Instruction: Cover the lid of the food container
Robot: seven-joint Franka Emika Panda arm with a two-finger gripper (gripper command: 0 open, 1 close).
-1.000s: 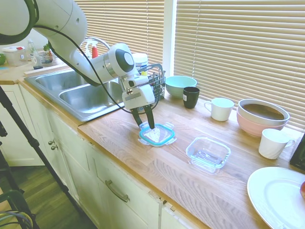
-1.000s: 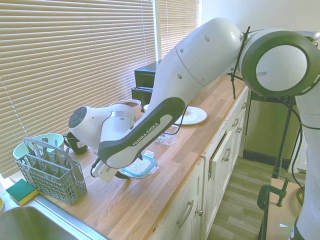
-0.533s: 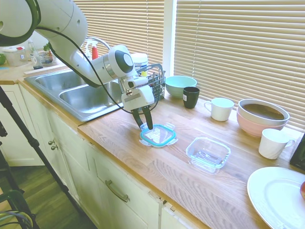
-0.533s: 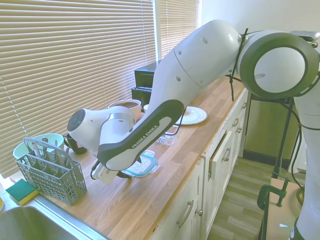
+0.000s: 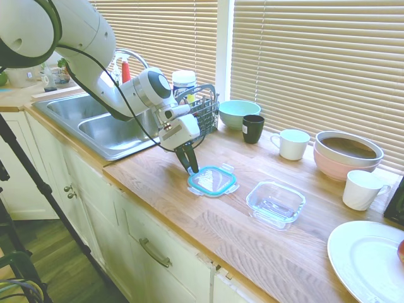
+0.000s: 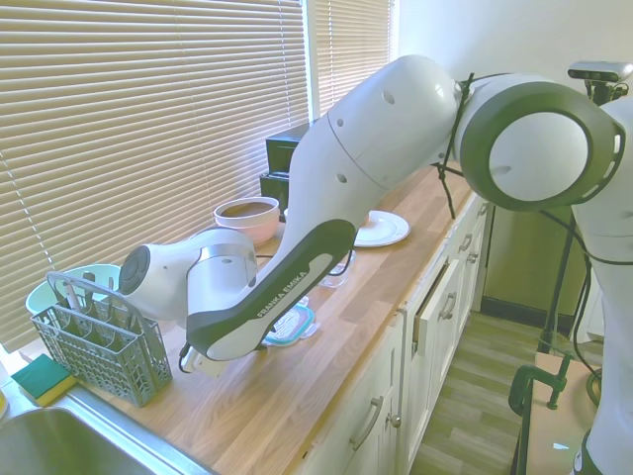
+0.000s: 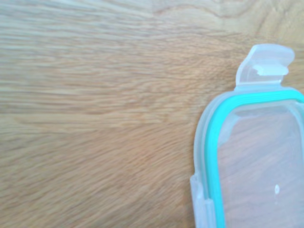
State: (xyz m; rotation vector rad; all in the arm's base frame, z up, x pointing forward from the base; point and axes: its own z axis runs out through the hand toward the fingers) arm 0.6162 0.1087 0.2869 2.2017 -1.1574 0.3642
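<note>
Teal-rimmed, rounded-square clear plastic lid [image 5: 212, 182] lies flat on the wooden countertop [image 5: 208, 227], near its front edge. The shallow clear glass food container [image 5: 275, 203] sits just to its right, uncovered and apart from it. Gripper [image 5: 190, 166] hangs low at the lid's far-left edge, fingers pressed together, holding nothing. Judgement: a secure grasp means spreading the fingers, then pinching the rim squarely, clear of the snap tabs, so the lid rides level to the dish.

Glossy white rounded arm [image 6: 376, 148], dark grey joint rings, black cable.
</note>
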